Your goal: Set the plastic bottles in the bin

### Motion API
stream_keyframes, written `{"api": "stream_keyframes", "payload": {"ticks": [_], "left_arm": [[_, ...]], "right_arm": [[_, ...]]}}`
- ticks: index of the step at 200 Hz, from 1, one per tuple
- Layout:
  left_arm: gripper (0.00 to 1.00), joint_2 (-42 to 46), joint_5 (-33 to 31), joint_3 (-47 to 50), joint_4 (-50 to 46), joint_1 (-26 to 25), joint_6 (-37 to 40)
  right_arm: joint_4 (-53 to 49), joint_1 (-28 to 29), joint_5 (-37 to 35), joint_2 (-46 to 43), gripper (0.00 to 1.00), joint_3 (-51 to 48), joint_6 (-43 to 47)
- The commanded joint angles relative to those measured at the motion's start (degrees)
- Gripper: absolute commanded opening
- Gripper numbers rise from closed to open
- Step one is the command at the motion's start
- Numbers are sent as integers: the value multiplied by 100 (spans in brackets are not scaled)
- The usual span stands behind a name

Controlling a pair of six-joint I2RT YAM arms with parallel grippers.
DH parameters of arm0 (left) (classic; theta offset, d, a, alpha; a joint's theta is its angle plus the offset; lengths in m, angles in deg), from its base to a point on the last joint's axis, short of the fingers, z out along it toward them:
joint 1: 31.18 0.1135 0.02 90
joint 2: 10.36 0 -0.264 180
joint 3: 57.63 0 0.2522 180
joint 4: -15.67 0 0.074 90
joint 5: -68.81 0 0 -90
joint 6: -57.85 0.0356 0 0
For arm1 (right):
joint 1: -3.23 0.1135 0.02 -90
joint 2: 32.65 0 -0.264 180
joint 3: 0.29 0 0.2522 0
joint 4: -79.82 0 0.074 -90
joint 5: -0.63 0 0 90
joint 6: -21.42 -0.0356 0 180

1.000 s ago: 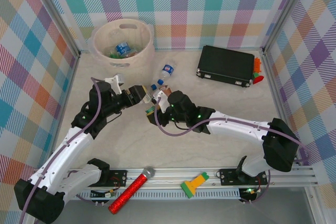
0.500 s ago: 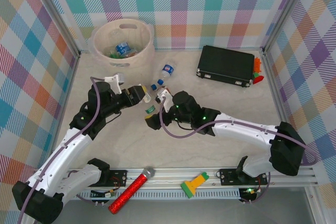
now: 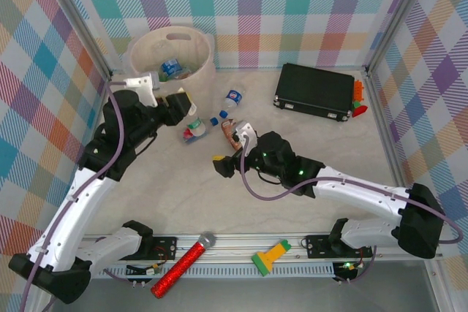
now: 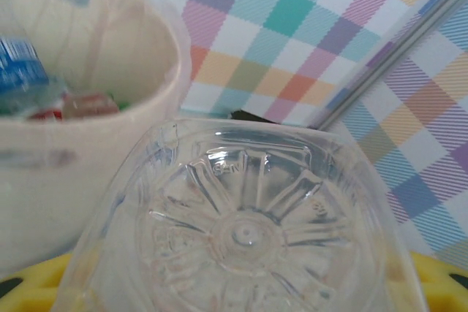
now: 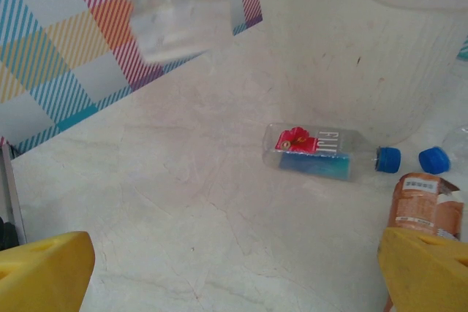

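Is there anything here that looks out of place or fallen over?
Yes. Three bottles lie on the table beside the bin: two blue-capped bottles and a brown-labelled bottle. A red glitter microphone and a green-and-yellow tool rest on the metal rail at the near edge, off the tabletop.

Left pincer (image 3: 190, 116) clenched, right pincer (image 3: 231, 148) agape.

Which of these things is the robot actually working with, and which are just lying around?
Part of the job:
- bin
- bottles inside it
- held bottle, lifted beside the bin
- two blue-capped bottles, lying loose
- brown-labelled bottle, lying loose

Just lying about:
- black case
- red microphone
- green-and-yellow tool
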Motion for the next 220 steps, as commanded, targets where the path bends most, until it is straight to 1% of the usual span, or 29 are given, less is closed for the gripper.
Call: {"api": "stream_keyframes", "payload": {"ticks": [1,32,79,108,132,135,141,155,202,220], "left_arm": [[49,-379,-512,-663,-180,-38,722],[45,-975,-1218,-1521,-244,-38,1160],[47,-1825,-1821,-2422,-73,91,1973],[46,-2262,-2126,-2671,273,315,2100],[46,-2591,-2203,-2783,648,451,2139],[46,-2641,-2176,-2805,835,473,2143],[47,-2747,-2077,-2866,904,516,2143],[48,-3030,-1896,-3083,954,582,2143],[48,-3956,-1679,-3619,1070,604,2223],[48,-4351,-1555,-3902,913,604,2223]], "right_arm": [[288,40,-192,-229,99,-89,-87],[204,40,-261,-388,99,-149,-124],[25,39,-335,-618,99,-164,-123],[-6,43,-347,-759,99,-184,-119],[-42,42,-303,-810,99,-193,-199],[-54,40,-283,-814,99,-195,-215],[-87,39,-225,-821,99,-181,-242],[-189,43,-192,-834,99,-163,-295],[-304,40,-328,-1141,99,-286,-466],[-368,40,-279,-1154,99,-264,-533]]}}
